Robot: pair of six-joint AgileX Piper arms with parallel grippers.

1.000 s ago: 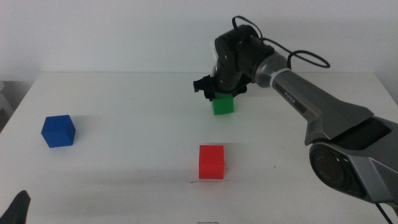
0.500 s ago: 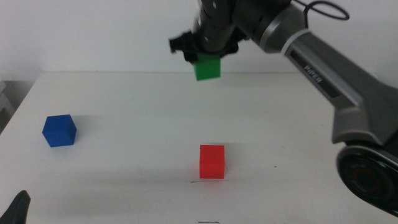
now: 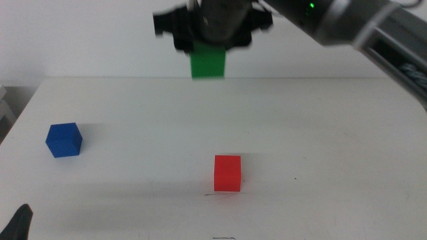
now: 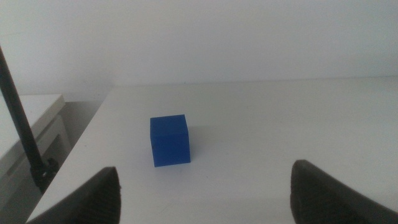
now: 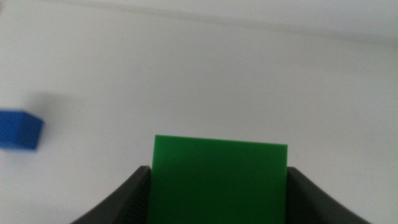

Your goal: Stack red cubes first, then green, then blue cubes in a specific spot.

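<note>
Left hand (image 4: 202, 193): waiting at the near left table edge, jaws spread apart, grasping nothing, facing the blue cube (image 4: 170, 140).
Spot (image 3: 215, 195): a thin dark line on the white table (image 3: 333, 133), with the red cube (image 3: 227, 173) sitting just behind it.
Right hand (image 3: 212, 47): gripping the green cube (image 3: 208, 65) high above the far table.
Progress: red seems placed; green is being carried; blue is untouched, far left.
Count: one red, one green, one blue cube; two hands.

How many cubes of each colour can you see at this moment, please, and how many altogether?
Red cube: 1, on the table.
Green cube: 1, held in the air by the right tool.
Blue cube: 1, on the table, in front of the left tool.
Total: 3 cubes.
</note>
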